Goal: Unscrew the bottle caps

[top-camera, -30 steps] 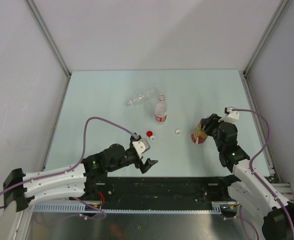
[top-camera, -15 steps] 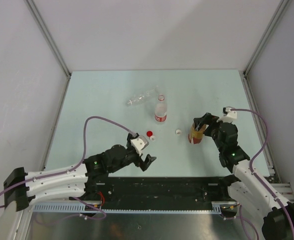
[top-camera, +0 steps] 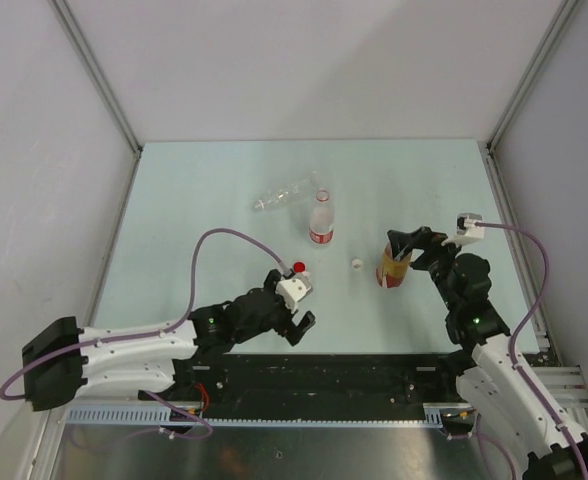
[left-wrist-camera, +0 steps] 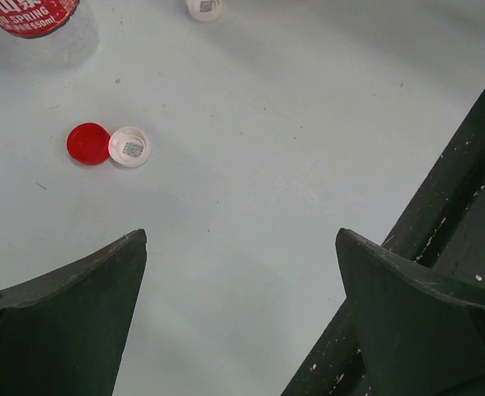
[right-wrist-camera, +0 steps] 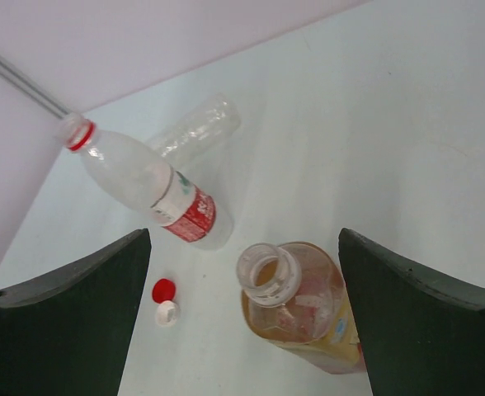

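The amber bottle (right-wrist-camera: 302, 318) stands upright with its neck bare, between the wide-apart fingers of my open right gripper (right-wrist-camera: 242, 235); I see no grip on it. From above, that gripper (top-camera: 404, 257) flanks the amber bottle (top-camera: 391, 271). The red-label bottle (top-camera: 321, 223) stands uncapped, and the clear crinkled bottle (top-camera: 282, 195) lies behind it. A red cap (left-wrist-camera: 87, 143) and a white cap (left-wrist-camera: 129, 147) lie touching on the table ahead of my open, empty left gripper (left-wrist-camera: 242, 235). Another white cap (top-camera: 357, 264) lies alone.
A black rail (left-wrist-camera: 440, 247) runs along the near table edge, just right of the left fingers. Grey walls with metal posts (top-camera: 99, 80) enclose the table on three sides. The left arm's purple cable (top-camera: 209, 250) loops over the table.
My right gripper has opened off the amber bottle, which stays standing between its fingers. The left arm has shifted right, closer to the red and white caps, still open.
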Robot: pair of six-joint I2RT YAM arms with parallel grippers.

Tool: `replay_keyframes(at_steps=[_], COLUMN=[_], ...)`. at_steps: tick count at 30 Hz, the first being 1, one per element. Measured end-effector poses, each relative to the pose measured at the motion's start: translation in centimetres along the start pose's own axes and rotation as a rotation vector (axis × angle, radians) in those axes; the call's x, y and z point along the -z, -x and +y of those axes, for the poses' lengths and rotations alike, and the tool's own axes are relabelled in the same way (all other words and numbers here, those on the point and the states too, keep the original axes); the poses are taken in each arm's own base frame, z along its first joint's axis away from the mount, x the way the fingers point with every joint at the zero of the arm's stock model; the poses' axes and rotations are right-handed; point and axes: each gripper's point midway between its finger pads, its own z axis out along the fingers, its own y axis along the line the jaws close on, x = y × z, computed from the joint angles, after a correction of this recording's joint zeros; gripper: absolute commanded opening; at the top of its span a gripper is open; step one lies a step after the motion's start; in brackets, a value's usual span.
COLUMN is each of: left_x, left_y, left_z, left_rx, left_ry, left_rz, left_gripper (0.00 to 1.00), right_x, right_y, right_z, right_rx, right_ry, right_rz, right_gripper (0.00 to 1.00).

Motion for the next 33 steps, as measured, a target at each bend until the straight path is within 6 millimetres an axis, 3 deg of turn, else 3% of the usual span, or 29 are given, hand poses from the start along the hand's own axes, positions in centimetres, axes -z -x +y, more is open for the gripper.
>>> replay_keyframes(at_steps=[6, 19, 28, 33], left_x=[-1.2, -2.7, -3.0, -2.3], left_y=[-0.5, -1.6, -2.4, -1.3], left_z=[-0.2, 1.4, 5.4, 8.4], left_rx=[-0.011, -0.028, 0.092, 0.240], left_ry=[0.006, 0.109, 0.223, 0.267], left_rz=[0.050, 0.114, 0.144, 0.094], left_gripper=[1.00, 0.99, 0.99, 0.99], right_x=[0.5, -0.1, -0.1, 0.5], right_y=[1.1, 0.8, 1.9, 2.9], right_z=[1.3, 0.7, -1.4, -2.6], right_rx=[0.004, 0.062, 0.031, 0.013], right_ry=[0.062, 0.054, -0.050, -0.120], right_rz=[-0.035, -0.022, -0.069, -0.108], right_gripper=[0.99, 0.99, 0.99, 0.99])
